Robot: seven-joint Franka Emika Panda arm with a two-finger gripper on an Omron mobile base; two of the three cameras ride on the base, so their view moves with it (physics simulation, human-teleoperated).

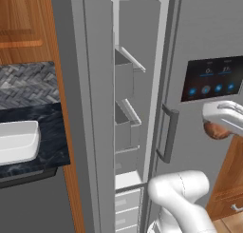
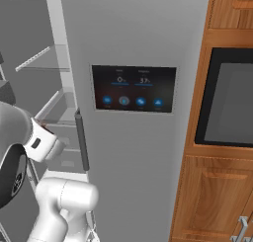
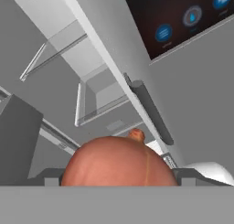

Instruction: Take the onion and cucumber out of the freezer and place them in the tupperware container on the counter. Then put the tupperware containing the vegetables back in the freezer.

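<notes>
The onion [image 3: 119, 161], low in the hand view's centre, sits between the wide-spread fingers [image 3: 52, 177], apparently gripped, just outside the open freezer [image 1: 128, 108]. Round, smooth and firm, probably light, it could roll or slip; hold across its widest middle

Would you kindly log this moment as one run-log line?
gripper: shut on onion | freezer: door open | tupperware container: on counter, empty

A home kitchen: a grey side-by-side fridge [image 1: 199, 32] with a dark touch panel [image 2: 133, 88] stands among wooden cabinets [image 2: 212, 201], a built-in oven [image 2: 227, 95] at three o'clock, a black-marbled counter [image 1: 50, 141] at nine o'clock.
</notes>
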